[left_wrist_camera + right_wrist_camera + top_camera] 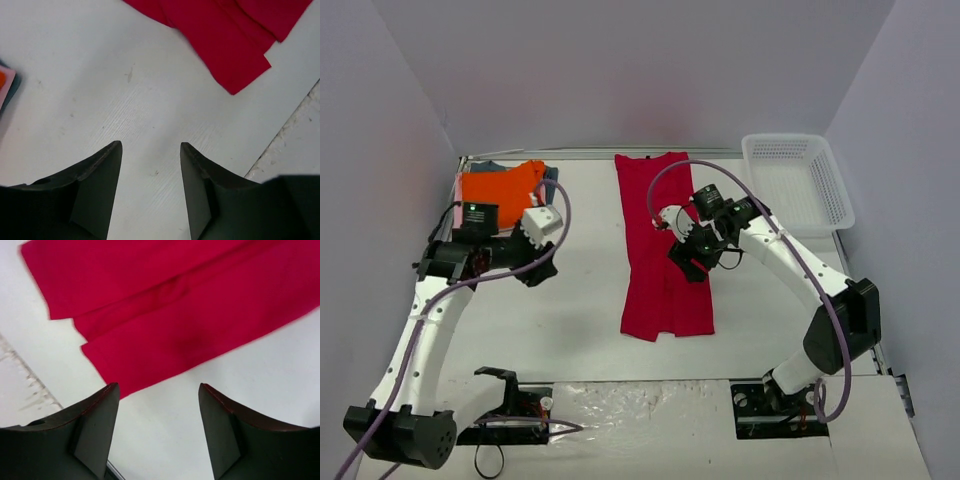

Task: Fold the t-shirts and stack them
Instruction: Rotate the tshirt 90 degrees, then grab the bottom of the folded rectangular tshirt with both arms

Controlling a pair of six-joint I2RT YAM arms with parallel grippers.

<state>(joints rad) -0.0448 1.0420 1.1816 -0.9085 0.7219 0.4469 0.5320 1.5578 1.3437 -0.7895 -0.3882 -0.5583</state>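
Remote inspection, items by size.

1. Bench (580,320): white, and it carries everything noted below.

2. Crimson-red t-shirt (645,230): folded lengthwise into a long narrow strip and lying flat on the bench. The right pincer (159,386) hangs well above it, partway along the strip. In the right wrist view the cloth fills the area beyond the fingertips, and only bare bench shows between them. From the left pincer (151,145) the shirt's end lies ahead and to the right, well apart.

3. White mesh basket (790,146): beyond the right pincer, to its right, at the far corner of the bench.

4. Folded stack: the orange t-shirt (500,185) is on top, with a pale pink edge (458,195) and grey-blue cloth (551,175) showing beneath it. It sits beyond the left pincer, to its left.

5. Right pincer: jaws stand partly open, with nothing between them.

6. Left pincer: jaws moderately apart and holding nothing, over bare bench.
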